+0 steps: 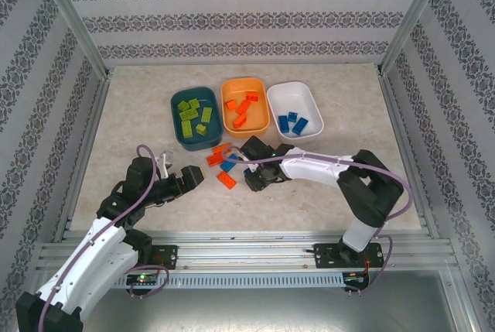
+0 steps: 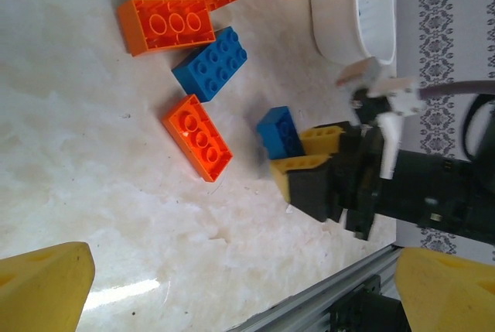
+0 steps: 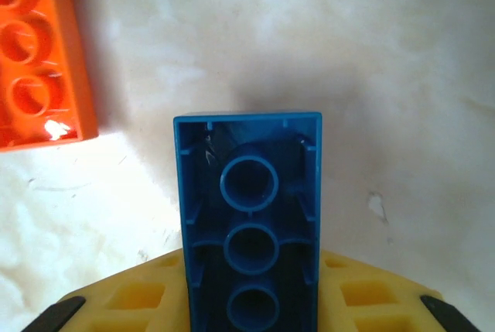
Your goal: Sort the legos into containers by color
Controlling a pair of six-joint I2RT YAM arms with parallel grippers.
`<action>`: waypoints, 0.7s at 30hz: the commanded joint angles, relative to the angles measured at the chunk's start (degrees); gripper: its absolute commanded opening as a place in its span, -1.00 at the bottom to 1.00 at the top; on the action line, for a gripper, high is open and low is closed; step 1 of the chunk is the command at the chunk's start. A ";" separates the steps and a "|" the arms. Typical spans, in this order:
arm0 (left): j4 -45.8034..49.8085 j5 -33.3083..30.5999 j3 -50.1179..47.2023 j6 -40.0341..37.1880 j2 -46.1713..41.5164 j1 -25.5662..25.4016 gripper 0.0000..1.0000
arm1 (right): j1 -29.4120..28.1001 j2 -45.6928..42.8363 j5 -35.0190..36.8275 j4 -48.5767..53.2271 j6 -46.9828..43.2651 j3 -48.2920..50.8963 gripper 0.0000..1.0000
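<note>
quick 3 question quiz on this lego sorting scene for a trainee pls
1. True or false: the right fingers grip an orange brick.
2. Which tub holds the lime green bricks? A) white tub B) orange tub C) dark teal tub
3. Fill in: the left fingers stand ___, with nothing between them.

Key: 1 false, they grip a blue brick. 2 C. 3 open.
</note>
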State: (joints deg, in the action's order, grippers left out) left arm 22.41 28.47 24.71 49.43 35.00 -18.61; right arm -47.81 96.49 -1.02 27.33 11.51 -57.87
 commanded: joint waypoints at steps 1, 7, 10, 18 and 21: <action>2.82 -0.10 2.26 -3.01 1.05 0.81 1.00 | 0.94 -6.05 -0.90 0.46 2.84 0.76 -0.40; 3.43 -0.75 3.39 -5.08 4.20 -0.11 1.00 | 6.77 -13.68 -2.61 3.31 3.85 -3.02 -0.41; 3.72 -2.10 4.18 -6.03 6.54 -2.02 1.00 | 10.78 -15.61 -2.46 4.06 3.18 -5.89 -0.40; 5.70 -11.21 7.43 -9.09 14.75 -11.97 1.00 | 26.98 -7.12 -2.71 5.45 8.49 -15.92 -0.42; 5.95 -14.40 8.52 -9.73 18.44 -15.81 1.00 | 31.96 -0.33 -6.47 3.92 10.79 -20.29 -0.43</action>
State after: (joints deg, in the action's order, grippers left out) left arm 26.50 19.03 31.29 42.17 51.68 -31.90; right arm -18.90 91.15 -4.25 30.70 18.72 -75.29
